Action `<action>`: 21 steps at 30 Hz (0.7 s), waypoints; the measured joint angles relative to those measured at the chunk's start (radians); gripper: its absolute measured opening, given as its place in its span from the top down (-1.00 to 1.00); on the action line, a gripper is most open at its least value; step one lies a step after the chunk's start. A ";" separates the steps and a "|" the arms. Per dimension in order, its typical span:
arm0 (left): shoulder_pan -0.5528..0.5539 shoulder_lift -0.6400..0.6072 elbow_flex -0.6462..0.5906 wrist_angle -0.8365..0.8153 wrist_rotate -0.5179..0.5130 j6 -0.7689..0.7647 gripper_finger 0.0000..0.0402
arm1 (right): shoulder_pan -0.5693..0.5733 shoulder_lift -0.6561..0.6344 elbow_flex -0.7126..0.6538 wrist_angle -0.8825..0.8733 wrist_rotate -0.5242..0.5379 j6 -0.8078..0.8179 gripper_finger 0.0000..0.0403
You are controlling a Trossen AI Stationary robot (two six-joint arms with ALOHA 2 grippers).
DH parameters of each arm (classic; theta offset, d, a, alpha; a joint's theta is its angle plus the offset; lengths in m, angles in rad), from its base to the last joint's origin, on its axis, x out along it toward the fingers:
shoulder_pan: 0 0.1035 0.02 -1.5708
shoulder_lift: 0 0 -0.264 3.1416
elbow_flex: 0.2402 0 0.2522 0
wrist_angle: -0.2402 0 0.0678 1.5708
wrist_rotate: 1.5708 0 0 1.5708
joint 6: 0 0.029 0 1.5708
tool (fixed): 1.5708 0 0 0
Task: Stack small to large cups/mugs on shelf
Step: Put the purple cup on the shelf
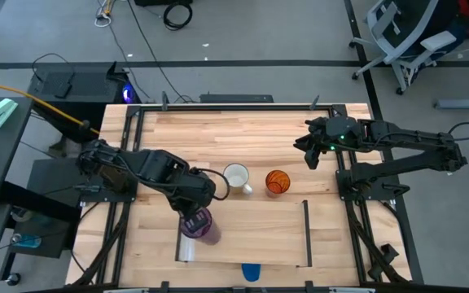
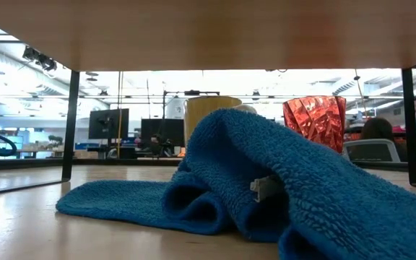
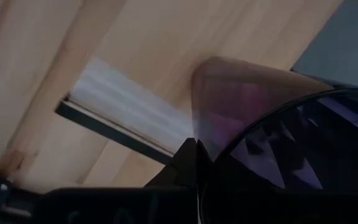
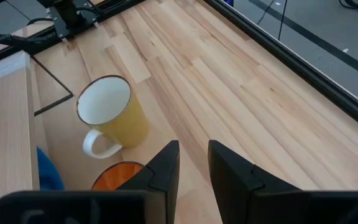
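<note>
Blue towel (image 2: pixel 266 195) lies crumpled right in front of the low camera and covers most of that view; behind it stand the mug (image 2: pixel 211 115) and the orange tumbler (image 2: pixel 314 121). In the high view only a small part of the towel (image 1: pixel 252 271) shows, at the near edge of the table (image 1: pixel 218 130).

On the table lies the shelf (image 1: pixel 255 232), a pale board with a shiny metal strip (image 1: pixel 186 251) on its left short edge and a thin dark rail (image 1: pixel 307 232) on its right one. The left gripper (image 1: pixel 195 213) is over the left end of the shelf and holds the purple tumbler (image 1: pixel 199 225) by its rim, with the fingers closed on it. In the left wrist view the purple tumbler (image 3: pixel 272 124) is close beside the metal strip (image 3: pixel 132 109).

The mug (image 1: pixel 236 177) and the orange tumbler (image 1: pixel 277 181) stand upright on the table just behind the shelf, near each other but apart.

The right gripper (image 1: pixel 310 153) waits above the table, well to the right of the orange tumbler, its fingers (image 4: pixel 160 168) a little open and holding nothing.
</note>
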 joint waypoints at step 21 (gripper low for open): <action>0.000 -0.029 -0.026 -0.002 0.010 -0.026 0.89 | 0.000 0.000 -0.001 0.000 -0.004 0.000 0.54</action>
